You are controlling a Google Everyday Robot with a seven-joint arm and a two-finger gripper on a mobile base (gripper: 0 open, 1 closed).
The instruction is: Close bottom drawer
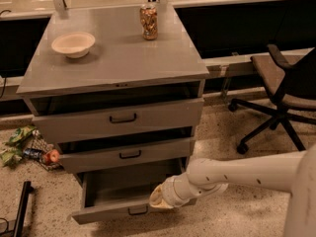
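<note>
Far left, a thin black bar (22,209) lies on the speckled floor (247,222) near the camera. A bit further back there's a little heap of green wrappers (17,141) with a small red round thing (51,156) just beside the cabinet's left side. No idea what that one is.

The grey three-drawer cabinet (118,65) takes up the middle. On its flat top a shallow cream bowl (73,44) sits toward the left. A brown patterned drink can (148,21) stands upright at the far edge, right of the bowl and well apart from it. The tall-fronted top drawer (163,113) and the middle drawer (163,149) each stick out a little, with a dark gap above each.

The bottom drawer (106,214) has a wide, shallow grey front and a small black pull handle (138,210). It's the lowest of the three and pulled well out toward the camera, so you can see inside.

The robot's cream-tipped gripper (159,199) sits at the right part of that drawer, at the front panel's top edge, just above and right of the handle. Clenched or released? I can't tell. The white arm (232,174) behind it runs off to the lower right.

Far right, a black office chair (289,83) on castors stands apart from the cabinet.
</note>
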